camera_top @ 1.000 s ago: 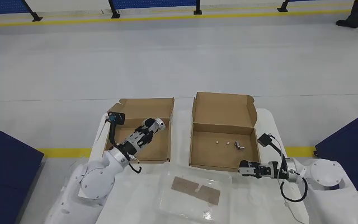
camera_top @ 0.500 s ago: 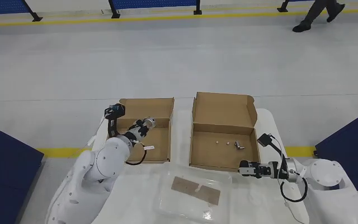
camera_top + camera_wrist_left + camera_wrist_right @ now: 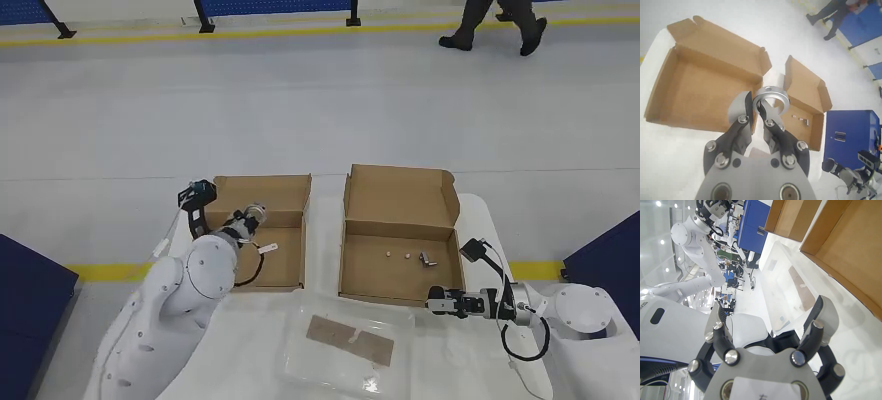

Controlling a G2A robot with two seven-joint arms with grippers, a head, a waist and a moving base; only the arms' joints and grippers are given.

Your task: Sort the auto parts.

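Observation:
My left gripper (image 3: 755,103) is shut on a silver metal ring (image 3: 771,99) with a threaded hole in its rim. In the top view it (image 3: 250,213) hangs above the back middle of the left cardboard box (image 3: 285,262), whose floor is bare. The right cardboard box (image 3: 400,275) holds a few small metal parts (image 3: 427,258), also seen as small metal parts (image 3: 800,119) from the left wrist. My right gripper (image 3: 437,300) hovers by the right box's front right corner, open (image 3: 769,303) with nothing between its fingers.
A clear plastic tray (image 3: 350,345) with brown patches on its floor lies in front of the two boxes, and the right gripper faces this clear tray (image 3: 789,275). Both box lids stand open at the back. The table edge lies close behind the right gripper.
The left arm has come down and swung the ring leftward over the left box, from its right side toward its back middle. The right arm has kept still.

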